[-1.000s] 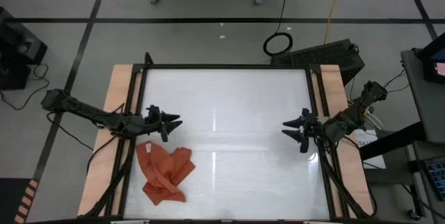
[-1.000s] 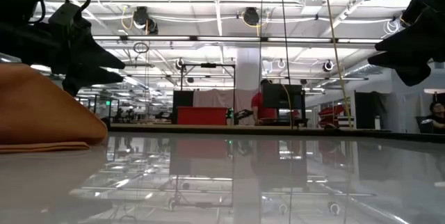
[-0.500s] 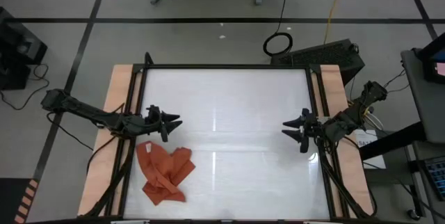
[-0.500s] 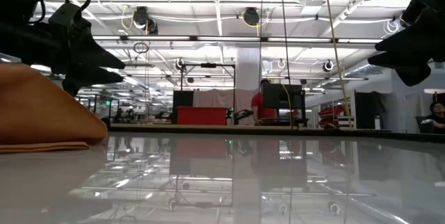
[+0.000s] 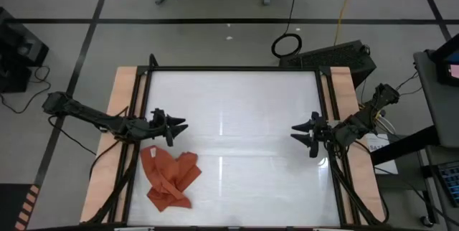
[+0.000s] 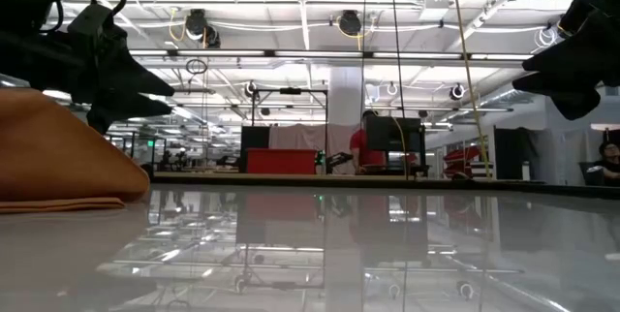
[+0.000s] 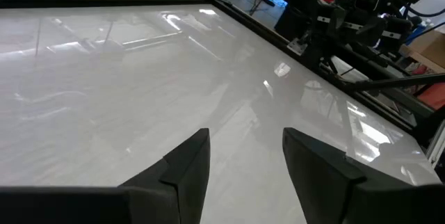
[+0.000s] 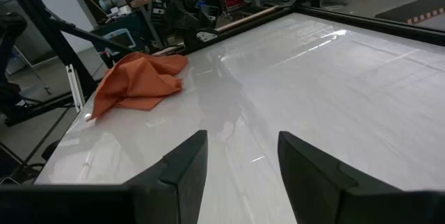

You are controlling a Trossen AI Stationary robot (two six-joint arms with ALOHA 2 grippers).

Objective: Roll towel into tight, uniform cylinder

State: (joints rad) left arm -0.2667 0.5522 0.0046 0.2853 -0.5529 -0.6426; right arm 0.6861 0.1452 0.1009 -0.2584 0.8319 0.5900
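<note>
The rust-orange towel (image 5: 168, 179) lies crumpled in a heap on the white tabletop near its front left corner; it also shows in the low view (image 6: 58, 152) and in the right wrist view (image 8: 137, 80). My left gripper (image 5: 181, 126) is open above the table's left side, just beyond the towel's far edge, touching nothing. Its two fingers stand apart in the left wrist view (image 7: 245, 165). My right gripper (image 5: 295, 131) is open at the table's right side, far from the towel, its fingers apart in the right wrist view (image 8: 240, 161).
The white tabletop (image 5: 237, 109) has a dark frame and wooden side strips (image 5: 122, 102). A dark box (image 5: 337, 55) and a cable loop (image 5: 287, 44) lie beyond the far right corner. A person in red (image 6: 366, 147) shows far behind the table.
</note>
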